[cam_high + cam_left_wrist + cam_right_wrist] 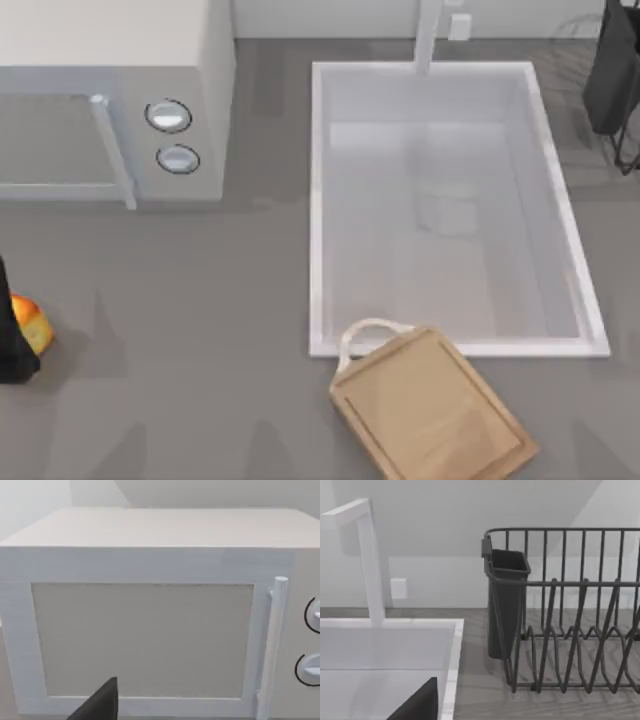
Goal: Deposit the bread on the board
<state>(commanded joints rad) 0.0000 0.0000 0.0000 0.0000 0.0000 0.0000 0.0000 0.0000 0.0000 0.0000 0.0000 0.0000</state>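
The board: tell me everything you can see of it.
The board is a light tan rectangular cutting board, wood by its look, with rounded corners and a groove running just inside its edge. A white loop handle sits at one short end, lying against the front rim of the sink. The board lies flat on the grey counter, turned at an angle, its far end running off the top view's lower edge. Nothing lies on it.
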